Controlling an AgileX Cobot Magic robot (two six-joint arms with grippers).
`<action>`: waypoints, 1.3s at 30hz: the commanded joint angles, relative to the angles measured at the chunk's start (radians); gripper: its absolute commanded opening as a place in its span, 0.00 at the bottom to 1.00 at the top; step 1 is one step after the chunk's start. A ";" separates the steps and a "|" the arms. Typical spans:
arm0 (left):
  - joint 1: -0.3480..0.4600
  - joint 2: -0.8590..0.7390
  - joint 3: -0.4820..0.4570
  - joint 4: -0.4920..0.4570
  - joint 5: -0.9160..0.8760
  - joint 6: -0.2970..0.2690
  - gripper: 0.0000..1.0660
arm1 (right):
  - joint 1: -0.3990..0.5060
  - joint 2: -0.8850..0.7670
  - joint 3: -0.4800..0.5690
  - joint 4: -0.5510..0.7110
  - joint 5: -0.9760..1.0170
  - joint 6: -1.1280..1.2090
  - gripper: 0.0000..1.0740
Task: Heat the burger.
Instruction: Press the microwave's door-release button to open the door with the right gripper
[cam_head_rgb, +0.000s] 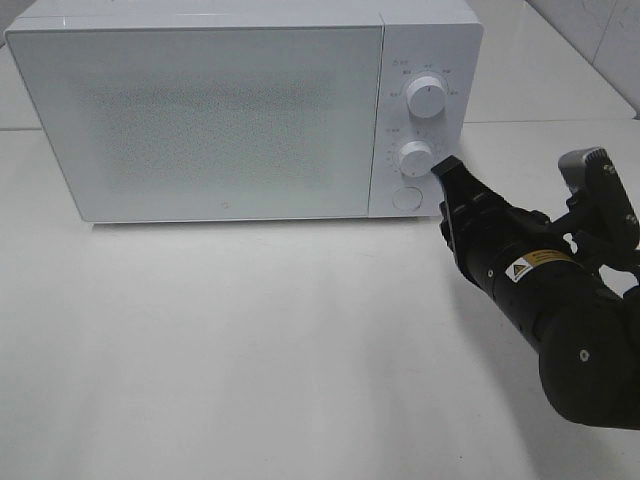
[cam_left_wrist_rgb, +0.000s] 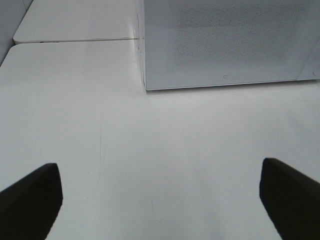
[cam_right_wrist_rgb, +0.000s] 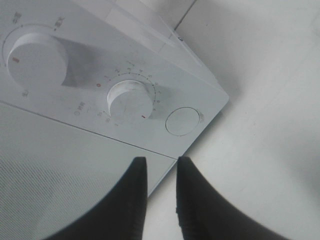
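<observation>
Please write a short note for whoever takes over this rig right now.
Left gripper: open, empty, over the bare table, facing the microwave.
Right gripper: narrowed to a slim gap, holding nothing, by the lower dial, above the round button.
Burger: not in view; the frosted microwave door is shut, so I cannot tell if it is inside.
Done: door closed.
Left: probably setting the lower dial to start heating.

The burger is not seen in any view. At the 12 o'clock end of the bench (cam_head_rgb: 250, 350), the white microwave (cam_head_rgb: 420, 30) is stood with its door (cam_head_rgb: 200, 110) shut, and nothing can be made out behind the door's frosted, speckled window.
</observation>
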 joint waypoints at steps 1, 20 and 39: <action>0.002 -0.020 0.006 -0.004 -0.002 -0.007 0.95 | 0.003 -0.004 -0.007 -0.001 0.005 0.194 0.12; 0.002 -0.020 0.006 -0.004 -0.002 -0.007 0.95 | 0.003 0.041 -0.029 0.066 0.053 0.461 0.00; 0.002 -0.020 0.006 -0.004 -0.002 -0.007 0.95 | -0.059 0.190 -0.200 0.073 0.110 0.501 0.00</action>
